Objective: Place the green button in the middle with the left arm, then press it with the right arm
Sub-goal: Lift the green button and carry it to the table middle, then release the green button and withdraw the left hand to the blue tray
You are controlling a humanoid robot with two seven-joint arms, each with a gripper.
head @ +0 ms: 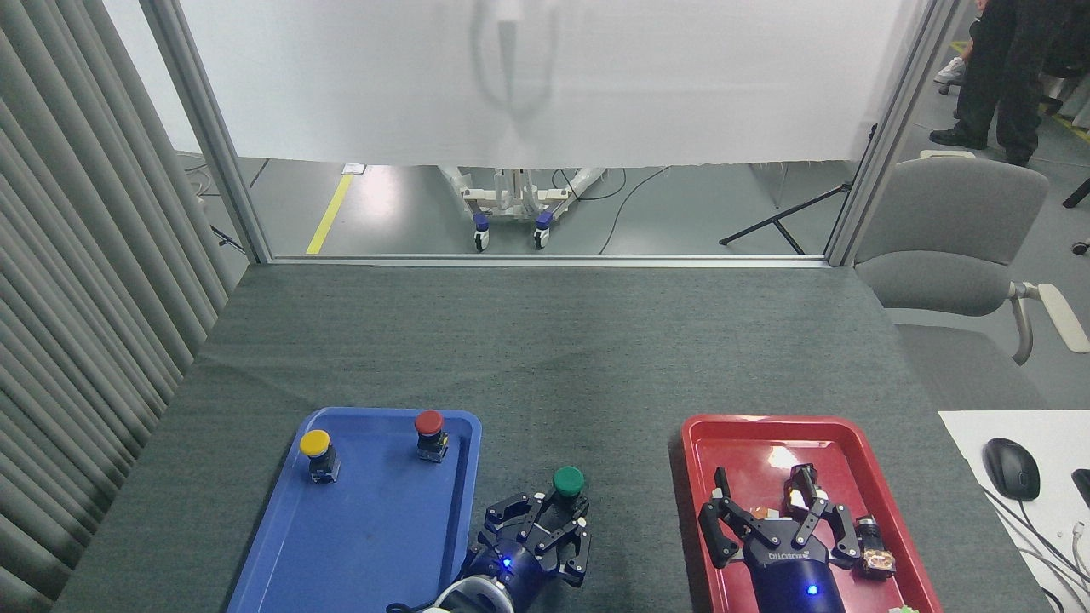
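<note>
Green button (pixel 568 481) sits clasped in the left gripper (pixel 558 504), over the grey cloth surface (pixel 545 366) just right of the blue tray (pixel 375 553). On that tray stand the yellow button (pixel 315 443) and the red button (pixel 428 423). Well right of it, the right gripper (pixel 766 502) hangs spread and empty over the red tray (pixel 694 443).

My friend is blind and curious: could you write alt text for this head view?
The robot's left gripper holds a green button over the grey table, between a blue tray and a red tray. A yellow button and a red button stand on the blue tray; the right gripper is open over the red one.
</note>
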